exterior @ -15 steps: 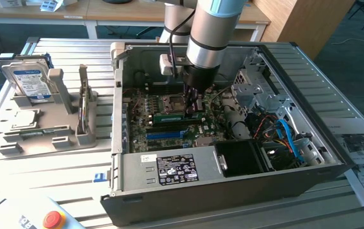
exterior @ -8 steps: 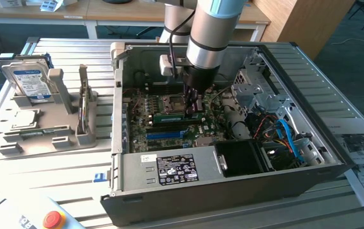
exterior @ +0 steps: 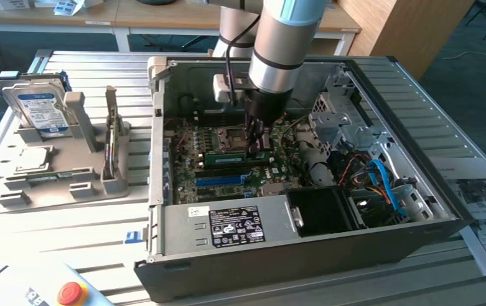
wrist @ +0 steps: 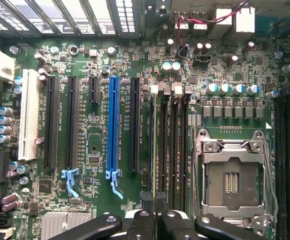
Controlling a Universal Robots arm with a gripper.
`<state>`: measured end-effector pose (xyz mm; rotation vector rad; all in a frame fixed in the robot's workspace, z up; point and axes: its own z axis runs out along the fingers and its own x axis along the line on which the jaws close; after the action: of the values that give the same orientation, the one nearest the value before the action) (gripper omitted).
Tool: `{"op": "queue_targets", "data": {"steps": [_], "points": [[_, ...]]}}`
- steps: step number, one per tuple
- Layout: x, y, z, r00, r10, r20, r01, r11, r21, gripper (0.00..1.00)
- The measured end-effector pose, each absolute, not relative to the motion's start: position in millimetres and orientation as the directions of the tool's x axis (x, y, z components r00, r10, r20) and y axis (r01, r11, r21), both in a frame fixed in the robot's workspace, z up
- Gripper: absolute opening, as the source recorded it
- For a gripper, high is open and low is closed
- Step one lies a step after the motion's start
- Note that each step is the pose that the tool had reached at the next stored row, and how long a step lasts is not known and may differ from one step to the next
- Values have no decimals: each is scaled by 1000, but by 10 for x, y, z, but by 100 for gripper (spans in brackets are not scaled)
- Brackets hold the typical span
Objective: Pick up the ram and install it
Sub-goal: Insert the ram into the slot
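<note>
My gripper reaches down into the open computer case, over the motherboard. Its fingers are shut on the ram, a thin green stick that lies level at the fingertips and reaches toward the exterior view's left. The ram sits right at the dark memory slots beside the processor socket; I cannot tell whether it is seated. In the wrist view the two black fingers stand close together, in line with those slots, and my gripper hangs straight above them.
Case walls, a drive cage and blue cables crowd the arm. A grey power supply fills the case's near side. The long blue slot lies beside the memory slots. A hard drive stands in the grey holder.
</note>
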<state>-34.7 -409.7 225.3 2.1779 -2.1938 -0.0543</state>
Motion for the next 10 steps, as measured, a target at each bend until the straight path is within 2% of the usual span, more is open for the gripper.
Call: {"op": "queue_targets", "data": {"steps": [10], "points": [[-351, -4098, 2212, -7, -1000, 11, -998, 8, 60, 12]]}}
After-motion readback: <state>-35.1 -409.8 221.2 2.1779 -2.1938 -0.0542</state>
